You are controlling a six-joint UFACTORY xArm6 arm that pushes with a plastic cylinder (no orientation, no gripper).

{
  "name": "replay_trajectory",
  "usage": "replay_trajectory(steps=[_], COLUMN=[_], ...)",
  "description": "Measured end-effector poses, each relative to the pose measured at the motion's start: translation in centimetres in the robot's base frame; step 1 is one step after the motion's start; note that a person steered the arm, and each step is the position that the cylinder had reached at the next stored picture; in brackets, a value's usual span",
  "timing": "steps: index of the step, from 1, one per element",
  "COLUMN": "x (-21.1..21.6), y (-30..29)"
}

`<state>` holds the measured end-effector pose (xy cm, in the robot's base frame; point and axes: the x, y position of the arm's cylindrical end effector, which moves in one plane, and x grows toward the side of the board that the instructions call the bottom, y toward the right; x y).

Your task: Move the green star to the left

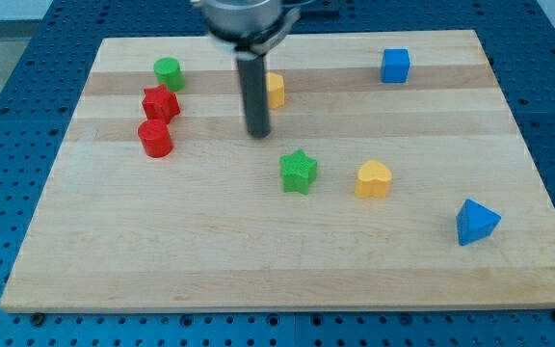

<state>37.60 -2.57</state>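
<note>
Wooden desk (pixel 258 260) is carrying the green star (pixel 299 172) near its centre, untouched. I am carrying no gripper; my tip (pixel 258 134) is hovering at its eleven o'clock, apart. Pushing is not yet begun.

The board (pixel 258 260) is pale wood with light grain stripes. On it are a green star (pixel 299 172), a green cylinder (pixel 168 72), a red star (pixel 160 103), a red cylinder (pixel 155 138), two yellow blocks (pixel 374 179) (pixel 275 90), a blue cube (pixel 395 66) and a blue triangle (pixel 476 222). The rod is dark grey.
</note>
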Motion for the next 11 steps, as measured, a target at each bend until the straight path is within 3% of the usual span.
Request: replay_trajectory(steps=[1,2,3,6,7,10,11], x=[2.4,8.0,9.5,9.1,6.5,11.4,8.7], y=[5.8,7.8,7.1,1.3,1.0,-0.8,-0.5])
